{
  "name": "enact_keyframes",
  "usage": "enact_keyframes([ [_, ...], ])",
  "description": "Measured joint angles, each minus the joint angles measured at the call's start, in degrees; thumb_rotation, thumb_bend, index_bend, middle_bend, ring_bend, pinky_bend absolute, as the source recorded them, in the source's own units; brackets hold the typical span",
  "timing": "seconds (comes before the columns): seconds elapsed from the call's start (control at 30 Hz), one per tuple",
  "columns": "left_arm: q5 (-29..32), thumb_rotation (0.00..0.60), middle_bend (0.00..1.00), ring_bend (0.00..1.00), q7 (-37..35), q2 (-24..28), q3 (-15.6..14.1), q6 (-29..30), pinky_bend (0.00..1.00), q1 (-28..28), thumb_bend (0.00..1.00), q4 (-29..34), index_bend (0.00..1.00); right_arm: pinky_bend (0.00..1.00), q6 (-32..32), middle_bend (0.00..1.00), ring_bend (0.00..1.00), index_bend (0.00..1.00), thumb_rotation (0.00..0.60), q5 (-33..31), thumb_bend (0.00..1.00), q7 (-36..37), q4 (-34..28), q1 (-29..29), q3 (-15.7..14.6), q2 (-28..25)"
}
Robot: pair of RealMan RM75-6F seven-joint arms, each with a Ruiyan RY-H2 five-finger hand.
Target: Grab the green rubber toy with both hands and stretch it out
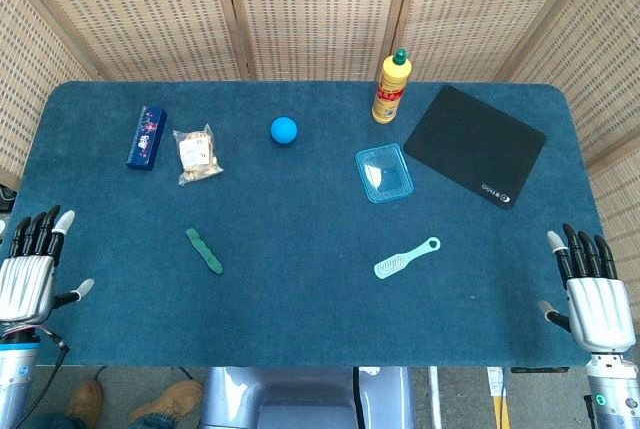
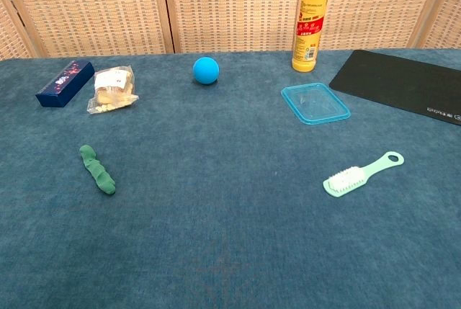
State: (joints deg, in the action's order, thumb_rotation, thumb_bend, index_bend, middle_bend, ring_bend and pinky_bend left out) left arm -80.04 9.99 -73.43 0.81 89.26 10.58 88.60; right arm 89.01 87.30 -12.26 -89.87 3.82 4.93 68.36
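The green rubber toy [image 1: 204,250] is a short bumpy strip lying flat on the blue table [image 1: 300,279], left of the middle; the chest view shows the toy [image 2: 97,169] at its left side. My left hand [image 1: 30,271] hovers at the table's left front corner, fingers spread, holding nothing, well to the left of the toy. At the right front corner my right hand [image 1: 595,294] is likewise spread with nothing in it, far from the toy. Neither hand shows in the chest view.
A mint brush [image 1: 406,257] lies right of centre. Further back are a clear blue lid [image 1: 385,173], a blue ball [image 1: 284,130], a snack bag [image 1: 197,154], a dark blue box [image 1: 147,137], a yellow bottle [image 1: 391,88] and a black mat [image 1: 475,145].
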Motion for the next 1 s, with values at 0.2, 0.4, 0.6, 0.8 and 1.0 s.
enact_keyframes([
  [0.2,-0.4,0.600,0.00,0.00,0.3,-0.1,0.2,-1.7,0.00,0.2,0.00,-0.3,0.00,0.00,0.2,0.00,0.00,0.00,0.600,0.2,0.00,-0.1,-0.6,-0.2,-0.2,-0.3],
  [0.4,-1.0,0.600,0.00,0.00,1.1,-0.6,0.7,-6.1,0.00,2.8,0.00,-2.0,0.07,0.00,0.0,0.00,0.00,0.00,0.600,0.3,0.00,-0.4,-0.9,-0.2,-0.4,-0.3],
  [0.6,-1.7,0.600,0.00,0.00,3.7,-3.0,1.5,-15.9,0.00,9.0,0.12,-7.2,0.27,0.00,-0.4,0.00,0.00,0.00,0.600,-0.3,0.00,-1.3,-1.0,0.0,-0.2,-0.1],
  [0.8,-2.9,0.600,0.00,0.00,4.3,-7.8,2.4,-26.0,0.00,16.7,0.25,-16.2,0.33,0.00,-1.0,0.00,0.00,0.00,0.600,-0.9,0.00,-2.6,-1.0,0.2,-0.1,0.4],
  [1.0,-3.2,0.600,0.00,0.00,5.1,-13.2,3.2,-32.2,0.00,21.8,0.28,-22.8,0.36,0.00,-2.0,0.00,0.00,0.00,0.600,-2.2,0.00,-2.9,-0.4,0.5,0.3,0.8],
])
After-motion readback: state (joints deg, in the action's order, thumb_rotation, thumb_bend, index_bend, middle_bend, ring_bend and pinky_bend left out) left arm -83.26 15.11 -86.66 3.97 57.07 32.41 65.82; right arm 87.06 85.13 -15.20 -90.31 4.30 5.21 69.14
